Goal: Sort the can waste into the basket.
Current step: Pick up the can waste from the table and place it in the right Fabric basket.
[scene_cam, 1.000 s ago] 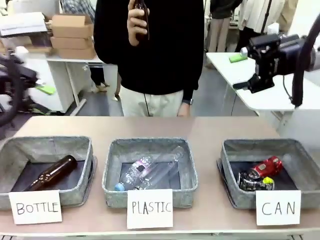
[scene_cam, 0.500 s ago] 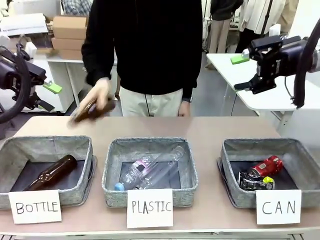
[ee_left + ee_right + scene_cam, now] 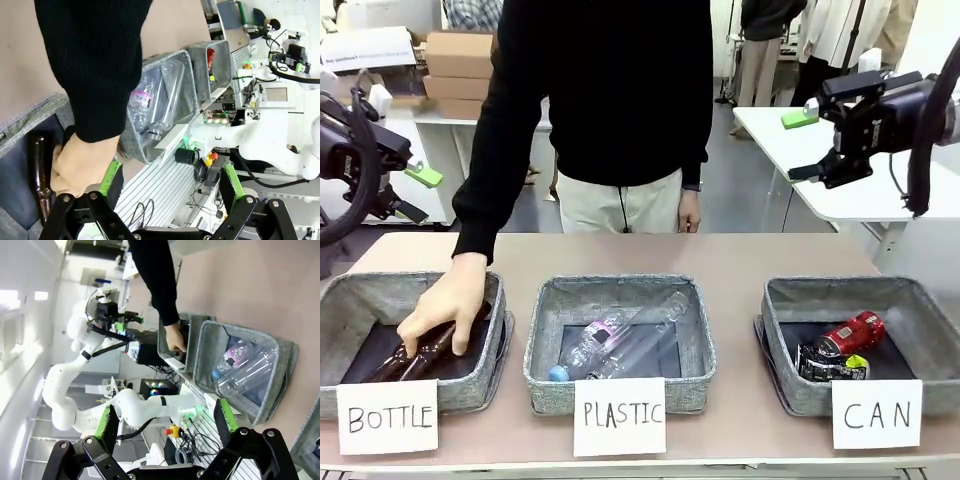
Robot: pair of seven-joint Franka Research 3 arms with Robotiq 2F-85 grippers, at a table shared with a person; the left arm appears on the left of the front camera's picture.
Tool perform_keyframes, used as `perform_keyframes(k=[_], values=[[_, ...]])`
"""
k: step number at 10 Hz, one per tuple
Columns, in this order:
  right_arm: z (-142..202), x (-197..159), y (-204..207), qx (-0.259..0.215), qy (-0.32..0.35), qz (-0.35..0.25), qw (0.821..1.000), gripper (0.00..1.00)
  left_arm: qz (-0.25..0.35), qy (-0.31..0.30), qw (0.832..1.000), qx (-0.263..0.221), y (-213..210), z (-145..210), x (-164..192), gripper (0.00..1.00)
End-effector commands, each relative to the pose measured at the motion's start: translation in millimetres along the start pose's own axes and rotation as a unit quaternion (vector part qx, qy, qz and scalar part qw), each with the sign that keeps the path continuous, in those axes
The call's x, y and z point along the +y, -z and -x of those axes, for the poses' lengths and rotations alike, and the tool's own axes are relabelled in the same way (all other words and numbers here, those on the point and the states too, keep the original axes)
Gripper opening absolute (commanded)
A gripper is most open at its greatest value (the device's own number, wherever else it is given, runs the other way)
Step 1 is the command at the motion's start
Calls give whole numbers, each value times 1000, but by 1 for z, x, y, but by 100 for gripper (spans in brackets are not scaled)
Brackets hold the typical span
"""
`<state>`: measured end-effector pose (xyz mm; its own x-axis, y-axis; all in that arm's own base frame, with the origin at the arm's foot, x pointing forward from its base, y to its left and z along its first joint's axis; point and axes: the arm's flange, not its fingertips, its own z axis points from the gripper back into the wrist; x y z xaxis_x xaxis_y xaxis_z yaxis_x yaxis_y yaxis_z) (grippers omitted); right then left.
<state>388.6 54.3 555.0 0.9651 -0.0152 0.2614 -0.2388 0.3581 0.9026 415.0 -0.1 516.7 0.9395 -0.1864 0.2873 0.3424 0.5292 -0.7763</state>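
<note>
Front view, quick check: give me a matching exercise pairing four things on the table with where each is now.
Things:
1. red can
2. clear plastic bottle
3. person's hand
4. black can

Places:
A. basket carded PLASTIC
B. CAN basket, nearer the card
C. basket carded BOTTLE, on a brown bottle
D. CAN basket, farther from the card

Pairs: 1-D, 2-A, 3-C, 4-B

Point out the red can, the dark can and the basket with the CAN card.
red can (image 3: 853,333), front view, on its red side.
dark can (image 3: 828,365), front view, on its crumpled body.
basket with the CAN card (image 3: 840,289), front view, on its far grey rim.
</note>
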Motion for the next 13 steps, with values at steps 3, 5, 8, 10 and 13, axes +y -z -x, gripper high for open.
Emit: perform_keyframes(k=[3,5,8,10,13], values=[[3,-3,-2,3,-9,0,1000,100,-5,-3,1000,2,-2,2,0,100],[3,-3,-2,3,-9,0,1000,100,-5,-3,1000,2,-2,2,0,100],[3,-3,-2,3,-9,0,1000,100,-5,-3,1000,2,-2,2,0,100],[3,-3,-2,3,-9,0,1000,100,-5,-3,1000,2,-2,2,0,100],[3,-3,-2,3,-9,0,1000,100,-5,-3,1000,2,-2,2,0,100]])
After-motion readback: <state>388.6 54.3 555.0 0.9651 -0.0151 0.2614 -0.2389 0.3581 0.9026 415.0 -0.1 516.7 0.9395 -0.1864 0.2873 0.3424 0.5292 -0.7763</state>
